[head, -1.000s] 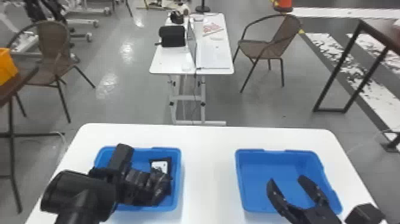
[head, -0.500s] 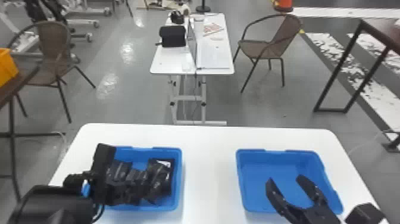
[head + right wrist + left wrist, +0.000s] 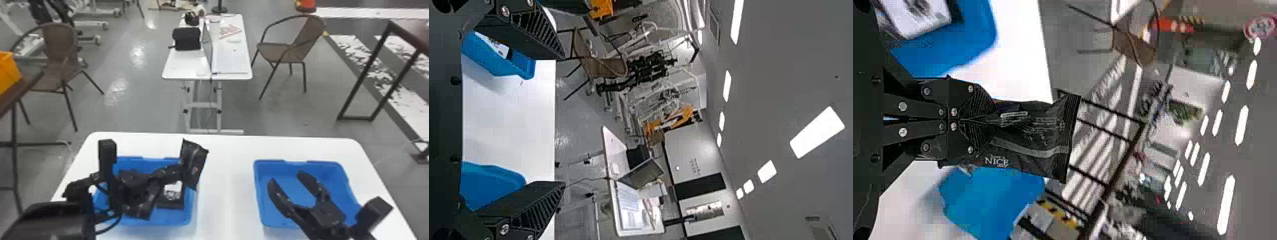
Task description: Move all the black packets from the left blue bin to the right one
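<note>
Black packet (image 3: pixel 194 162) newly raised in left end effector (image 3: pixel 179 171), packets (image 3: pixel 142 206) in left bin (image 3: pixel 169 218)

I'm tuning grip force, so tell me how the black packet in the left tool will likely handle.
The black packet is probably pliable, since its film puckers where the left tool pinches it. It may not flop much, as its far end juts out past the fingers. Its sheen hints it could be slippery.

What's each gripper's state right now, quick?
Left gripper: jaws closed on a crinkled black plastic packet.
Right gripper: jaws open, empty, above the right rectangular blue plastic bin.
</note>
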Robot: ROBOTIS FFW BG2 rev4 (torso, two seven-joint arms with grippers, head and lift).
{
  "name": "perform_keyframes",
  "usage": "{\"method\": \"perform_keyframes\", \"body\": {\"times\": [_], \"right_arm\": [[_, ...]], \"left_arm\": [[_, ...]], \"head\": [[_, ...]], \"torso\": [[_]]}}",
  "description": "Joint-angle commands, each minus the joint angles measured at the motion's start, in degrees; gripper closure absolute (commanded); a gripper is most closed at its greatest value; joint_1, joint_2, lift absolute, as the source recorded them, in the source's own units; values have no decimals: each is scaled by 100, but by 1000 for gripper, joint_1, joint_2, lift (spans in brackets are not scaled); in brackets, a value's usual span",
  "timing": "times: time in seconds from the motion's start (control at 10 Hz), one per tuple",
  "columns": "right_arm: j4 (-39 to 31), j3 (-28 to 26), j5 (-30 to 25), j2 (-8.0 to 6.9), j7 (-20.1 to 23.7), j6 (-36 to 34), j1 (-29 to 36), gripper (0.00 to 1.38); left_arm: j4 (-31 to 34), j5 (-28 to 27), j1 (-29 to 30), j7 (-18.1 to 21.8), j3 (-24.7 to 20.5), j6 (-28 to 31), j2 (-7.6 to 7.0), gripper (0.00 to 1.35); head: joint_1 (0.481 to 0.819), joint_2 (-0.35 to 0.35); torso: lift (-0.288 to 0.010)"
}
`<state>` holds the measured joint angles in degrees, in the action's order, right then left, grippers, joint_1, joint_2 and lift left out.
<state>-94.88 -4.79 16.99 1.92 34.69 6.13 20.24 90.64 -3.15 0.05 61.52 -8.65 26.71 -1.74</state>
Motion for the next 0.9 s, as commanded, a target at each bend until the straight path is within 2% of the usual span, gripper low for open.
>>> {"method": "perform_keyframes", "body": {"times": [0.0, 0.2, 0.5, 0.8], "right_arm": [[101, 154, -3, 54, 100, -59, -337, 121], [286, 339, 112, 115, 196, -59, -697, 121], [374, 585, 138, 133, 416, -165, -1066, 121], [594, 857, 182, 133, 477, -288, -1356, 121]], "left_arm": [[-468, 324, -427, 273, 514, -184, -116, 1208], [-1171, 218, -955, 783, 681, -166, -81, 1208], [-2024, 306, -1614, 836, 1023, -430, -19, 1208], [-2420, 332, -1965, 906, 1322, -500, 69, 1208]], "head": [[695, -53], [695, -85], [695, -86], [695, -86]], "torso": [[0], [0], [0], [0]]}}
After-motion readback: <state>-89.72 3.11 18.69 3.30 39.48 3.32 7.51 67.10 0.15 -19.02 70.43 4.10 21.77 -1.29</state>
